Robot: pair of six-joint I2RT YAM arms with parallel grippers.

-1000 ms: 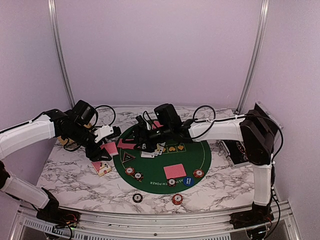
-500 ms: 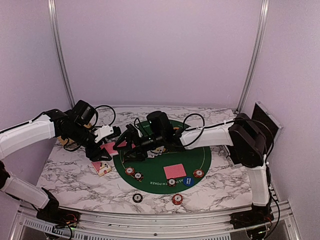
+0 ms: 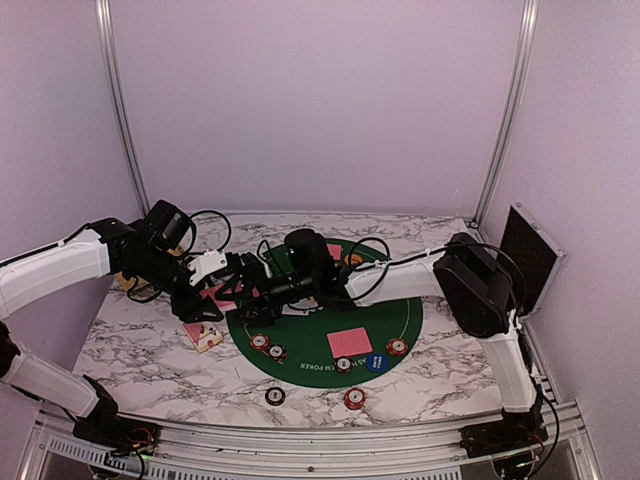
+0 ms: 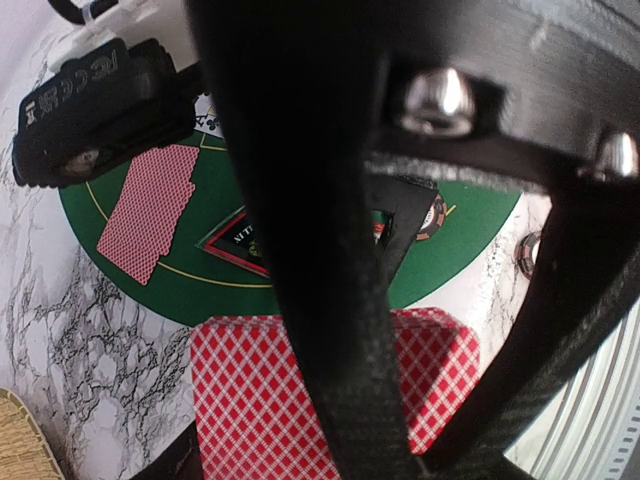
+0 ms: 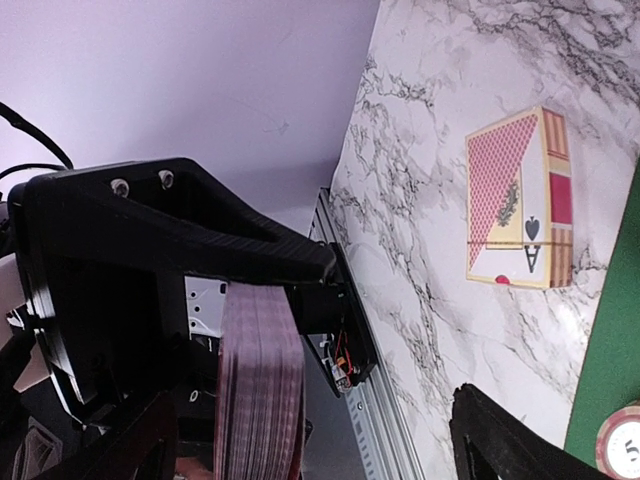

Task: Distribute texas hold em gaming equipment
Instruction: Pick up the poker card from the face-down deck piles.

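Two grippers meet at the 9 o'clock edge of the green mat (image 3: 398, 312). My left gripper (image 3: 213, 291) is clamped on the deck of red-backed cards (image 4: 250, 400). My right gripper (image 3: 244, 290) has its jaws apart, and in its wrist view the deck's edge stands between its fingers. Toward 6 o'clock on the mat lie face-down cards (image 3: 349, 343), the blue button (image 3: 376, 362) and several chips (image 3: 259, 341). At 8 o'clock, off the mat, a card box (image 5: 520, 200) rests on the marble table (image 3: 140, 350).
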